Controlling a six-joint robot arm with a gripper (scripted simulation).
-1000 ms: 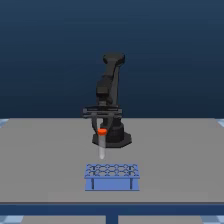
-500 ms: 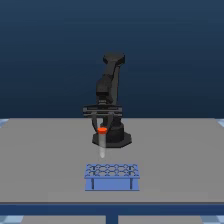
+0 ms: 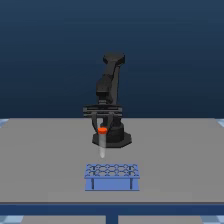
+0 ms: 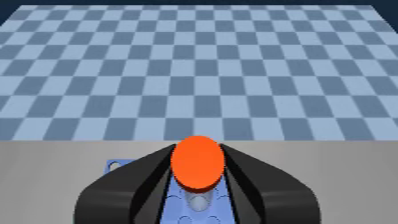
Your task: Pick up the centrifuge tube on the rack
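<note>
Orange-capped pale centrifuge tube [image 3: 102, 141], upright

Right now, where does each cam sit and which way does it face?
Exterior view: off the arm, low, facing the table head-on; shows the whole arm, the pincer holding the tube above the rack.
Wrist view: on the wrist, looking down past the pincer; shows both dark fingers, the tube's orange cap, the rack beneath, checkered floor beyond.
Shared: pincer, tube, rack, table.
</note>
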